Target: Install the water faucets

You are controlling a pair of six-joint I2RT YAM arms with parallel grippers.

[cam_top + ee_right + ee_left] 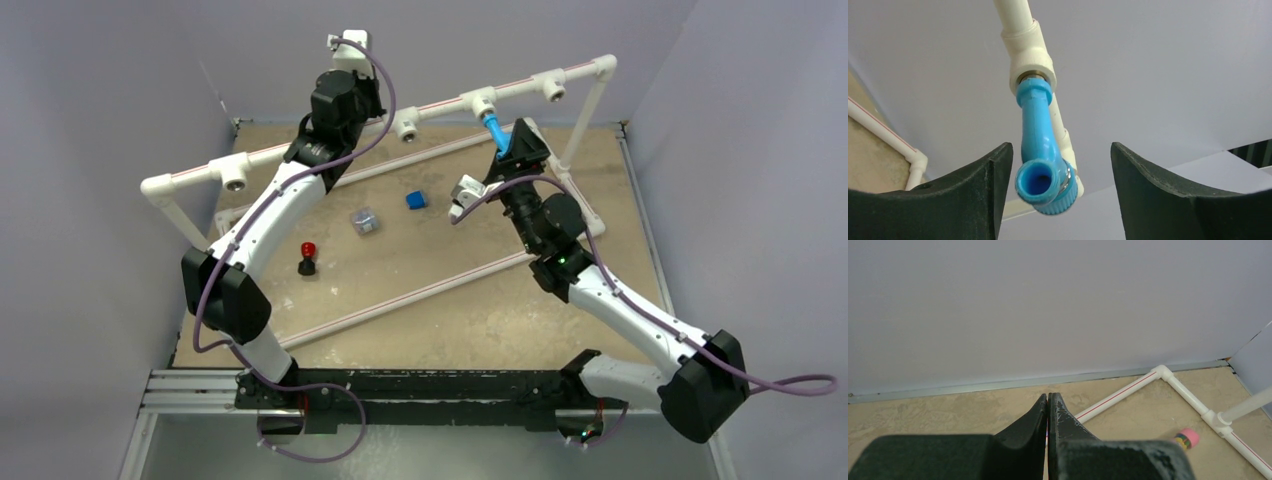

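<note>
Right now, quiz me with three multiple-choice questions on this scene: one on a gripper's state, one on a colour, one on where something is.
1. The left gripper is: A wide open; B shut and empty; C half open.
2. The small cube on the table is: A dark blue; B yellow; C green.
3. The light-blue faucet sits: A in the left gripper; B beside the cube; C in a tee fitting on the raised pipe.
Answers: 1 B, its fingers meet with nothing between. 2 A, plain in the top view. 3 C, its end enters the fitting, and the right gripper stands open around it.
</note>
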